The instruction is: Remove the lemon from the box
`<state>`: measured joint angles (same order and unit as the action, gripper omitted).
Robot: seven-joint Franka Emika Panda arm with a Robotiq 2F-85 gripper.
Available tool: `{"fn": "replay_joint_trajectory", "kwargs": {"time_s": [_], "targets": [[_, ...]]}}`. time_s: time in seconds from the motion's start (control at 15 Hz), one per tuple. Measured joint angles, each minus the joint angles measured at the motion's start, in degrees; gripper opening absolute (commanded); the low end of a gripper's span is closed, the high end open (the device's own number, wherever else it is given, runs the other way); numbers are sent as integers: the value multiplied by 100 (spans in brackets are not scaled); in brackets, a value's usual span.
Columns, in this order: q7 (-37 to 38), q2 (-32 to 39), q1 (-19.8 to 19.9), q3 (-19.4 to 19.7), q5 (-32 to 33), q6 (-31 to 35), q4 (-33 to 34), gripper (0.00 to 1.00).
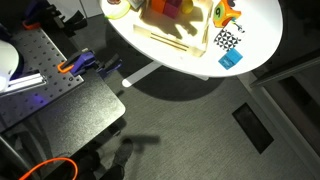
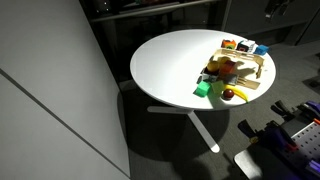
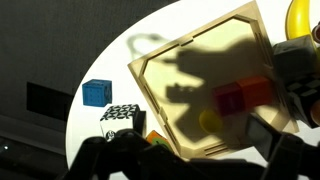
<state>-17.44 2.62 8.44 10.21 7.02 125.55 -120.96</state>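
Note:
In the wrist view the box (image 3: 160, 75) is a shallow pale wooden tray on the white round table, and my shadow falls across it. The lemon (image 3: 210, 120), small and yellow, lies inside near the box's lower wall, in shadow. A pink block (image 3: 232, 100) and an orange block (image 3: 258, 88) lie right beside it. My gripper (image 3: 198, 138) hangs above the box with its dark fingers spread wide, one to each side of the lemon, holding nothing. The box also shows in both exterior views (image 1: 180, 42) (image 2: 256, 80). I cannot make out the gripper there.
Outside the box on the table (image 3: 110, 60) are a blue cube (image 3: 96, 93), a black-and-white checkered block (image 3: 120, 112), a multicoloured toy (image 1: 225, 12) and a yellow banana (image 1: 117, 8). A green block (image 2: 203, 89) lies near the table edge. The floor around is dark.

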Motion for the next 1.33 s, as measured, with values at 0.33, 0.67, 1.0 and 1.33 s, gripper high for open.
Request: {"fn": "replay_joint_trajectory", "kwargs": {"time_s": [0.33, 0.67, 1.0, 1.33], "targets": [[-176, 313, 159, 3, -415, 24, 122, 100], [-176, 345, 173, 3, -415, 20, 162, 100], [-176, 354, 173, 3, -416, 19, 164, 100], [-172, 730, 176, 3, -461, 20, 307, 100]]}}
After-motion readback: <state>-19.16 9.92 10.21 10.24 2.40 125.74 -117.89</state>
